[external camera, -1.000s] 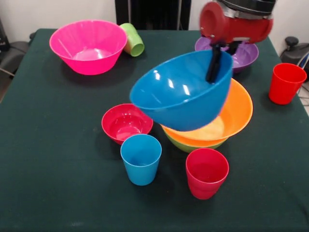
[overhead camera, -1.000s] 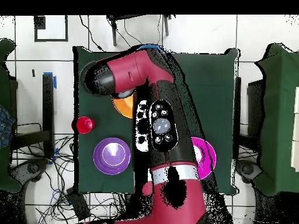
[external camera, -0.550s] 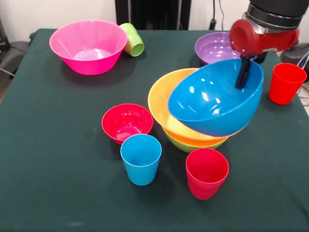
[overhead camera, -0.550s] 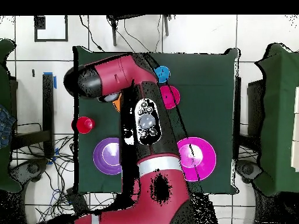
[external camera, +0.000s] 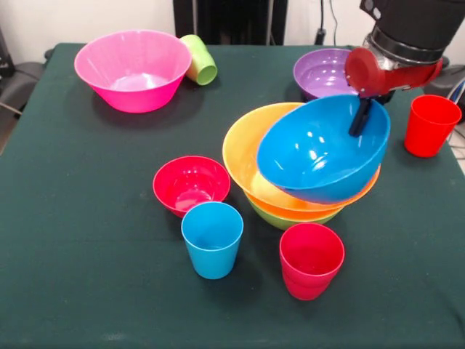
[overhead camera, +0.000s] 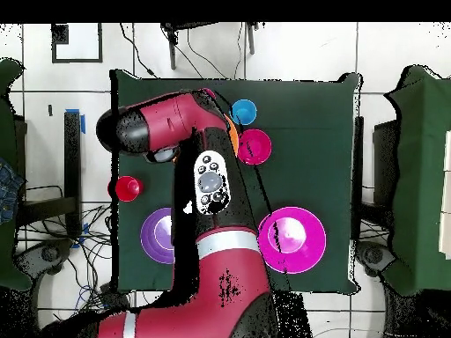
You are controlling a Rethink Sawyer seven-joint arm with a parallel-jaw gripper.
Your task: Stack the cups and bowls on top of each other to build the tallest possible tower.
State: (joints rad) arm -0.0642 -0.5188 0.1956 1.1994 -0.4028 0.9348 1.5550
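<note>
My gripper [external camera: 358, 125] is shut on the far right rim of the medium blue bowl [external camera: 312, 156]. The bowl hangs tilted, its mouth facing left, low over the big orange bowl [external camera: 243, 156]. The orange bowl is nested in the lime green bowl [external camera: 287, 219], forming the tower. The big pink bowl [external camera: 133, 69] stands at the far left with a lime green cup [external camera: 200, 59] on its side beside it. Elsewhere on the table are the purple bowl [external camera: 320, 73], the small red bowl [external camera: 190, 184], a sky blue cup [external camera: 212, 238] and two red cups [external camera: 311, 259] [external camera: 431, 125].
In the overhead view the arm [overhead camera: 207, 189] covers the tower. Around it show the blue cup [overhead camera: 244, 111], red bowl [overhead camera: 255, 147], pink bowl [overhead camera: 292, 238], purple bowl [overhead camera: 158, 236] and a red cup [overhead camera: 127, 187] on the dark green table [overhead camera: 308, 114].
The gripper has carried the blue bowl to the right across the orange bowl and lowered it a little, so it now hangs lower and less tilted.
</note>
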